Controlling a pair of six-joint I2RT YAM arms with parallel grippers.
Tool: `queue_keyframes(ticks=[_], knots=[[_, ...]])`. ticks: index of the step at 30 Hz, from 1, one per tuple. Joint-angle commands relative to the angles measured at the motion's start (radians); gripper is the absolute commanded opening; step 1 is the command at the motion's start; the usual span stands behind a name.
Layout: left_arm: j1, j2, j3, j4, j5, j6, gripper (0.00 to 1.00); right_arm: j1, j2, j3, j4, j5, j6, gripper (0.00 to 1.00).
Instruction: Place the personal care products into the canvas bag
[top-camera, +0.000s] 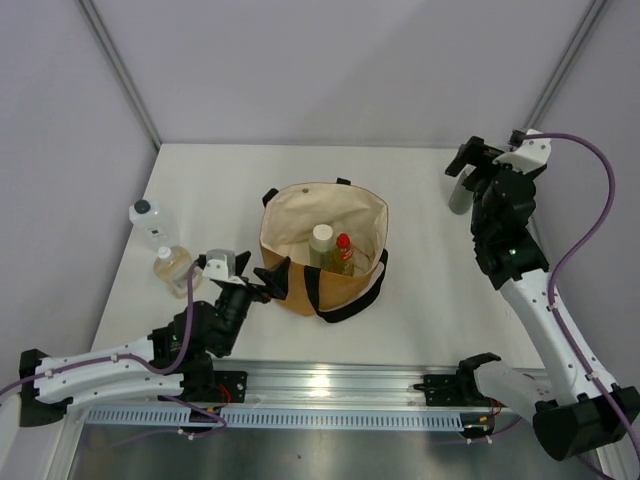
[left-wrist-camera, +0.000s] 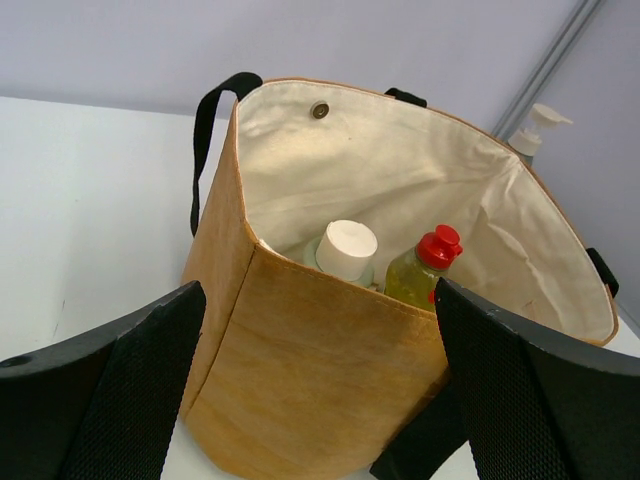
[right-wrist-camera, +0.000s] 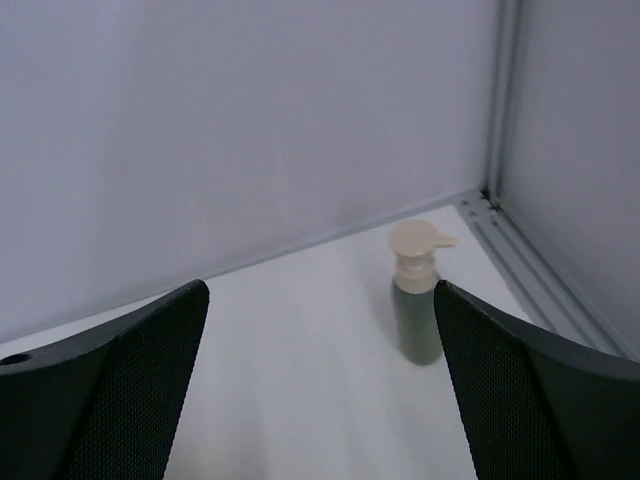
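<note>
The left arm lies low along the near edge, and its left gripper (left-wrist-camera: 320, 288) is spread wide and empty, facing the tan canvas bag with black straps (top-camera: 300, 285). Just left of it stand a clear square bottle with a black cap (top-camera: 146, 220) and an amber round bottle with a white cap (top-camera: 171, 265). Inside the upright bag are a pale bottle with a white cap (left-wrist-camera: 345, 251) and a yellow bottle with a red cap (left-wrist-camera: 420, 270). The right arm reaches far, and its right gripper (right-wrist-camera: 320, 292) is parted and empty near a grey-green pump bottle (right-wrist-camera: 417, 318). The white table (top-camera: 420, 300) stands between pale grey walls (top-camera: 300, 70).
</note>
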Motion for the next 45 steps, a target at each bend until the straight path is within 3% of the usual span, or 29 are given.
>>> queue_keyframes(ticks=[1, 8, 13, 16, 18, 24, 31, 35, 45], knots=[[0.007, -0.01, 0.012, -0.001, 0.026, -0.035, 0.99, -0.122, 0.039, -0.028, -0.017, -0.026, 0.095, 0.99], [0.005, -0.006, 0.02, -0.018, 0.03, -0.049, 0.99, -0.23, 0.14, -0.048, -0.032, -0.171, 0.066, 0.99], [0.007, -0.001, 0.018, -0.019, 0.053, -0.062, 0.99, -0.253, 0.208, -0.088, 0.075, -0.225, 0.046, 0.99], [0.007, 0.003, 0.029, -0.062, 0.07, -0.131, 0.99, -0.259, 0.273, -0.163, 0.222, -0.224, -0.006, 0.99], [0.007, 0.011, 0.049, -0.096, 0.137, -0.191, 0.99, -0.262, 0.358, -0.168, 0.299, -0.234, -0.052, 0.99], [0.005, 0.049, 0.127, -0.213, 0.32, -0.328, 0.99, -0.301, 0.551, -0.068, 0.325, -0.196, -0.078, 0.99], [0.005, 0.072, 0.156, -0.302, 0.381, -0.287, 0.99, -0.311, 0.622, -0.128, 0.517, -0.225, -0.116, 0.99], [0.005, 0.049, 0.118, -0.282, 0.362, -0.208, 0.99, -0.311, 0.68, -0.048, 0.5, -0.239, -0.135, 0.99], [0.003, -0.108, 0.043, -0.253, 0.3, -0.222, 0.99, -0.324, 0.823, 0.044, 0.564, -0.188, -0.17, 0.99]])
